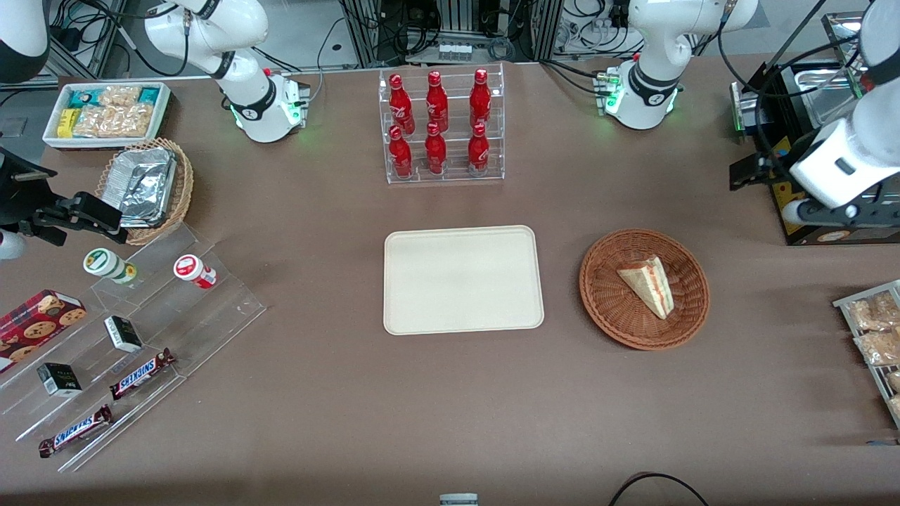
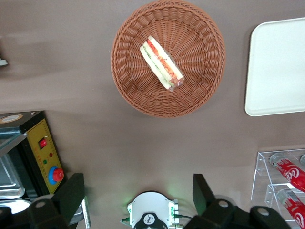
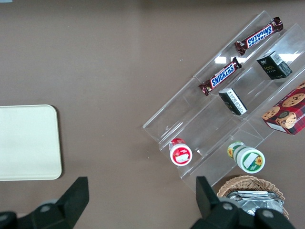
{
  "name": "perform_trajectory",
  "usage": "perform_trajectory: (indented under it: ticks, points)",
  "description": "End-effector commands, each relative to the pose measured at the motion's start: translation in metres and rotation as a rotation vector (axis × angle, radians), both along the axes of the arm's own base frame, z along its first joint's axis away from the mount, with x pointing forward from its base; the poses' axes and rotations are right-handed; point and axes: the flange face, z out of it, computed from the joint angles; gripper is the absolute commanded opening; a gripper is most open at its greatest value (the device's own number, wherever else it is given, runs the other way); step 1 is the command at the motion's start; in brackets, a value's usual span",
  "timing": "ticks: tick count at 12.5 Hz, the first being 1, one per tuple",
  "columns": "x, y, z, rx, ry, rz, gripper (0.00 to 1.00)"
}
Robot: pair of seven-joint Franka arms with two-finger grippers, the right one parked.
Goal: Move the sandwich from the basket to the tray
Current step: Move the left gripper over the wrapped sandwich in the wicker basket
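Observation:
The sandwich point(image 1: 648, 284), a pale bread wedge with red and green filling, lies in the reddish-brown wicker basket point(image 1: 603, 309). The cream tray point(image 1: 464, 280) lies flat beside the basket, toward the parked arm's end, with nothing on it. My left gripper point(image 1: 749, 176) hangs high above the table, farther from the front camera than the basket and toward the working arm's end. It is open and holds nothing. In the left wrist view the wide-apart fingers point(image 2: 71, 195) frame the arm's base, with the sandwich point(image 2: 161, 63), basket point(image 2: 138, 90) and tray point(image 2: 276, 67) well clear of them.
A clear rack of red bottles point(image 1: 441, 126) stands farther from the camera than the tray. A black box with a yellow panel point(image 1: 808, 211) sits under my gripper. A rack of snack bags point(image 1: 875, 337) lies at the working arm's end. A stepped acrylic display point(image 1: 140, 337) lies toward the parked arm's end.

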Motion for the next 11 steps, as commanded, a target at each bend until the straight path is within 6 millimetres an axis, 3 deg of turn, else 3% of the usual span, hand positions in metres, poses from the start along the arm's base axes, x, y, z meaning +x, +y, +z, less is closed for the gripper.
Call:
perform_trajectory:
  ticks: [1,7,11]
  points:
    - [0.003,-0.014,-0.05,-0.005,0.016,-0.022,1.0]
    - [-0.003,-0.027,-0.164,-0.014,-0.073,-0.049,1.0]
    - [-0.018,-0.026,-0.224,-0.025,-0.166,-0.045,1.0]
